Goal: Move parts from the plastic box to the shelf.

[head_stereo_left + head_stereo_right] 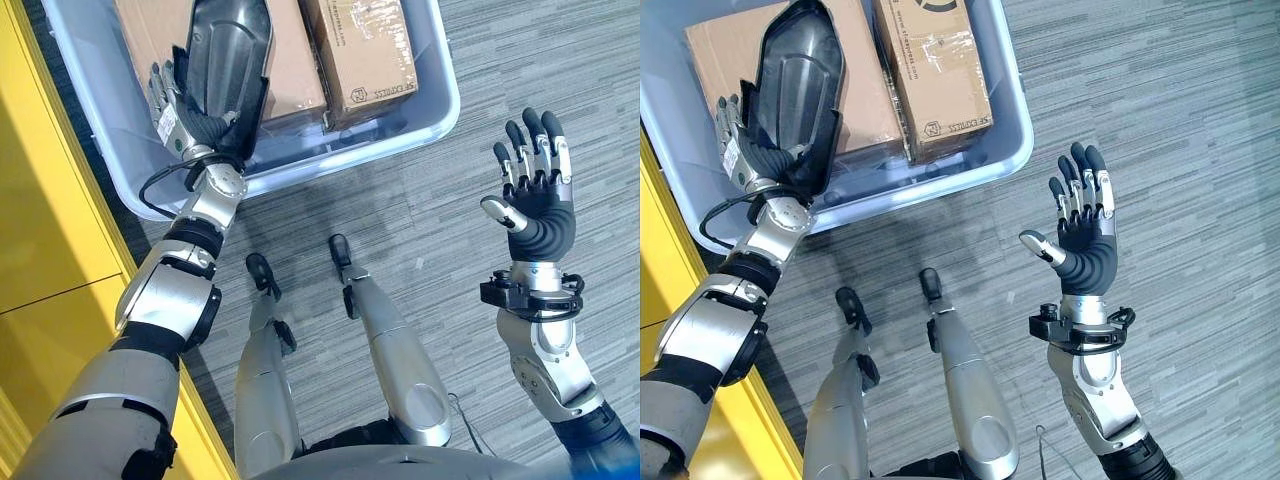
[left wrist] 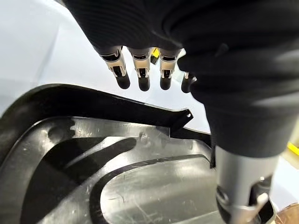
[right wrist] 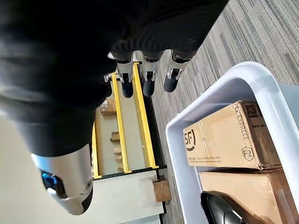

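My left hand (image 1: 178,122) is open around a black shell-shaped plastic part (image 1: 230,50) upright at the near left corner of the pale blue plastic box (image 1: 442,108). Its fingers (image 2: 140,74) reach behind the part's rim (image 2: 117,105) and the thumb is spread open over the front. Out to the right, over the carpet and apart from the box, my right hand (image 1: 538,205) is raised with the palm open and the fingers (image 3: 148,74) straight, holding nothing. The yellow shelf (image 1: 40,230) runs along the left edge.
Two cardboard boxes lie in the plastic box: a wide one (image 1: 710,50) behind the part and a narrow one (image 1: 360,55) to its right. Grey striped carpet (image 1: 420,200) surrounds the box. Yellow racking (image 3: 119,121) with small cartons shows in the right wrist view.
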{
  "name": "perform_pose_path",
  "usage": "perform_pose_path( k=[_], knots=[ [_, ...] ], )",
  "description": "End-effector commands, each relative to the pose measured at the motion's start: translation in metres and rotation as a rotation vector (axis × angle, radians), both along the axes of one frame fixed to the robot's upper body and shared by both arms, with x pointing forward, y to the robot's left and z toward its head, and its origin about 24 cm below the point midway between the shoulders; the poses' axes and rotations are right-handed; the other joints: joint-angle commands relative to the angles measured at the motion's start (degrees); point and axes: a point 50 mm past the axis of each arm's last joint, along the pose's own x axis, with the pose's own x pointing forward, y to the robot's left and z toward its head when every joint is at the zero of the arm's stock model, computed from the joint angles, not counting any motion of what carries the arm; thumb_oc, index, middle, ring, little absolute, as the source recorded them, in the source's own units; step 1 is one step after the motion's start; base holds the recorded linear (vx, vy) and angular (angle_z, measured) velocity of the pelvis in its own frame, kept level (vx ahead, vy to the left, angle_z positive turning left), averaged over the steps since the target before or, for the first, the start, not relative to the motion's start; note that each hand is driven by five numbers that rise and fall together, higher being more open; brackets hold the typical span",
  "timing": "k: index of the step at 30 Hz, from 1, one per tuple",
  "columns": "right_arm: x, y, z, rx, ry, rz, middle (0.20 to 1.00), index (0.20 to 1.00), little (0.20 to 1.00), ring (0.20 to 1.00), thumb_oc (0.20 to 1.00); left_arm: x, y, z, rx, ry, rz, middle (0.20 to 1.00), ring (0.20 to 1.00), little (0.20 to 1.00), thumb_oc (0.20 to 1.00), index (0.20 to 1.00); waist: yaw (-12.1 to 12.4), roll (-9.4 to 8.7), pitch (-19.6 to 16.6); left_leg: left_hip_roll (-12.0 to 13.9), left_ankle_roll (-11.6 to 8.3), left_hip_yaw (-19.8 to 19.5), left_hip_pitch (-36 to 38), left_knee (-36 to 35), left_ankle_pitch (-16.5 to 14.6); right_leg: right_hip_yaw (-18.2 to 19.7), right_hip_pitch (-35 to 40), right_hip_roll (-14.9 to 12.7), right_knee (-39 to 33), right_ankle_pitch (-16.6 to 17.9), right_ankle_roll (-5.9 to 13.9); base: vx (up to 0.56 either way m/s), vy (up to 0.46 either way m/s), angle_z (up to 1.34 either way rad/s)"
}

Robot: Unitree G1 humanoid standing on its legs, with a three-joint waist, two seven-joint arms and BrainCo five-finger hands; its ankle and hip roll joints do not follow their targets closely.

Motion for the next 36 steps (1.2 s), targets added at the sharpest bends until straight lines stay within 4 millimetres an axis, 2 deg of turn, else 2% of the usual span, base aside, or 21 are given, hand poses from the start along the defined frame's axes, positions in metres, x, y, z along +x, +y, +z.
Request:
perform_pose_path(
  k=[1, 6, 7, 10, 11, 12, 14, 15, 16, 17, 25, 26, 28, 29, 30, 36],
  knots=[
    [-0.016, -0.014, 0.025, 0.008, -0.170, -0.022, 1.000, 1.000, 1.000, 1.000, 1.000, -0.004, 0.021, 0.023, -0.072, -0.109, 0.060, 1.000, 1.000, 1.000, 1.000, 1.000, -0.1, -1.10, 0.0, 7.3, -4.51, -2.0, 5.3, 8.5, -8.0, 1.7, 0.0, -3.4, -5.4, 6.2, 8.04, 0.00, 0.000, 0.00],
    [-0.016, -0.014, 0.025, 0.008, -0.166, -0.020, 1.000, 1.000, 1.000, 1.000, 1.000, -0.004, 0.022, 0.021, -0.109, -0.105, 0.070, 1.000, 1.000, 1.000, 1.000, 1.000, -0.1, -1.23, 0.0, 7.4, -4.48, -2.1, 4.9, 8.9, -8.0, 1.7, -0.2, -3.4, -5.1, 6.1, 7.96, 0.02, 0.006, 0.00],
    [-0.016, -0.014, 0.024, 0.007, -0.160, -0.021, 1.000, 1.000, 1.000, 1.000, 1.000, -0.004, 0.023, 0.019, -0.133, -0.103, 0.076, 1.000, 1.000, 1.000, 1.000, 1.000, 0.0, -0.96, 0.0, 7.6, -4.64, -2.3, 5.6, 8.9, -9.4, 1.5, 0.3, -3.3, -4.5, 4.5, 8.22, 0.08, 0.028, 0.00],
    [-0.015, -0.014, 0.024, 0.005, -0.157, -0.018, 1.000, 1.000, 1.000, 1.000, 1.000, -0.003, 0.023, 0.020, -0.175, -0.112, 0.075, 1.000, 1.000, 1.000, 1.000, 1.000, 0.0, -0.97, 0.0, 7.6, -4.66, -2.4, 5.4, 9.1, -9.4, 1.6, 0.1, -3.2, -4.6, 4.6, 8.20, 0.00, 0.000, -0.01],
    [-0.015, -0.014, 0.024, 0.005, -0.158, -0.018, 1.000, 1.000, 1.000, 1.000, 1.000, -0.003, 0.024, 0.021, -0.175, -0.114, 0.076, 1.000, 1.000, 1.000, 1.000, 1.000, -0.1, -1.31, 0.0, 7.5, -4.50, -2.2, 4.5, 9.1, -8.0, 1.7, -0.5, -3.3, -5.0, 6.1, 7.88, 0.00, 0.000, 0.00],
    [-0.016, -0.015, 0.024, -0.003, -0.157, -0.017, 1.000, 1.000, 1.000, 1.000, 1.000, -0.003, 0.027, 0.020, -0.192, -0.103, 0.079, 1.000, 1.000, 1.000, 1.000, 1.000, -0.1, -1.03, 0.0, 7.6, -4.71, -2.5, 5.1, 9.1, -9.3, 1.6, -0.1, -3.2, -4.6, 4.6, 8.20, 0.00, 0.000, 0.00],
    [-0.016, -0.015, 0.024, -0.004, -0.153, -0.014, 1.000, 1.000, 1.000, 1.000, 1.000, -0.003, 0.028, 0.019, -0.203, -0.088, 0.083, 1.000, 1.000, 1.000, 1.000, 1.000, -0.1, -1.02, 0.0, 7.6, -4.69, -2.5, 4.8, 9.2, -9.3, 1.6, -0.3, -3.1, -4.5, 4.6, 8.23, 0.00, 0.007, 0.01],
    [-0.016, -0.015, 0.024, -0.004, -0.155, -0.014, 1.000, 1.000, 1.000, 1.000, 1.000, -0.003, 0.028, 0.020, -0.203, -0.090, 0.083, 1.000, 1.000, 1.000, 1.000, 1.000, -0.1, -1.36, 0.0, 7.5, -4.53, -2.3, 4.0, 9.2, -7.9, 1.8, -1.0, -3.2, -4.9, 6.1, 7.91, 0.00, 0.000, 0.00],
    [-0.015, -0.015, 0.023, -0.005, -0.147, -0.012, 1.000, 1.000, 1.000, 1.000, 1.000, -0.002, 0.029, 0.018, -0.218, -0.074, 0.079, 1.000, 1.000, 1.000, 1.000, 1.000, -0.1, -1.02, 0.0, 7.6, -4.68, -2.5, 4.8, 9.1, -9.3, 1.6, -0.4, -3.1, -4.5, 4.6, 8.25, 0.00, 0.000, 0.00],
    [-0.015, -0.016, 0.023, -0.007, -0.144, -0.010, 1.000, 1.000, 1.000, 1.000, 1.000, 0.000, 0.028, 0.018, -0.242, -0.050, 0.071, 1.000, 1.000, 1.000, 1.000, 1.000, -0.2, -0.99, 0.0, 7.6, -4.65, -2.5, 4.5, 9.2, -9.2, 1.5, -0.5, -3.1, -4.5, 4.6, 8.24, 0.09, 0.031, -0.01],
    [-0.016, -0.017, 0.022, -0.003, -0.130, 0.001, 1.000, 1.000, 1.000, 1.000, 1.000, 0.006, 0.025, 0.026, -0.227, 0.020, 0.057, 1.000, 1.000, 1.000, 1.000, 1.000, -0.5, -0.73, 0.0, 7.5, -4.56, -2.7, 2.9, 9.5, -9.1, 1.8, -1.9, -3.1, -4.2, 4.8, 8.32, 0.00, 0.000, 0.00],
    [-0.015, -0.017, 0.021, -0.007, -0.122, 0.009, 1.000, 1.000, 1.000, 1.000, 1.000, 0.006, 0.026, 0.021, -0.218, 0.057, 0.058, 0.583, 0.583, 0.583, 0.583, 0.583, -0.6, -0.76, 0.0, 7.4, -4.50, -2.5, 2.7, 9.5, -9.0, 1.9, -2.4, -2.9, -4.0, 4.8, 8.25, 0.00, 0.000, 0.00],
    [-0.016, -0.018, 0.021, -0.011, -0.120, 0.010, 1.000, 1.000, 1.000, 1.000, 1.000, 0.005, 0.028, 0.018, -0.226, 0.077, 0.065, 0.485, 0.485, 0.485, 0.485, 0.485, -0.6, -0.78, 0.0, 7.4, -4.47, -2.5, 2.6, 9.5, -9.0, 2.0, -2.6, -2.9, -4.0, 4.8, 8.25, 0.00, 0.000, 0.00],
    [-0.016, -0.018, 0.021, -0.013, -0.118, 0.012, 1.000, 1.000, 1.000, 1.000, 1.000, 0.005, 0.029, 0.016, -0.243, 0.083, 0.063, 0.275, 0.275, 0.275, 0.275, 0.275, -0.7, -0.76, 0.0, 7.4, -4.46, -2.5, 2.5, 9.5, -9.1, 2.1, -2.7, -2.9, -3.9, 4.8, 8.25, 0.00, 0.000, 0.00],
    [-0.015, -0.017, 0.021, -0.013, -0.116, 0.015, 1.000, 1.000, 1.000, 1.000, 1.000, 0.005, 0.030, 0.014, -0.262, 0.089, 0.062, 0.200, 0.200, 0.200, 0.200, 0.200, -0.7, -0.74, 0.0, 7.4, -4.45, -2.4, 2.5, 9.5, -9.1, 2.1, -2.7, -2.9, -4.1, 4.8, 8.30, 0.00, 0.000, 0.00],
    [-0.014, -0.019, 0.018, -0.018, -0.092, 0.007, 1.000, 1.000, 1.000, 1.000, 1.000, 0.004, 0.035, 0.004, -0.398, 0.103, 0.056, 0.200, 0.200, 0.200, 0.200, 0.200, -0.8, -0.45, 0.0, 7.4, -4.39, -2.4, 1.8, 10.0, -9.3, 2.3, -3.4, -2.9, -3.8, 4.9, 8.24, 0.00, 0.000, 0.00]
  ],
)
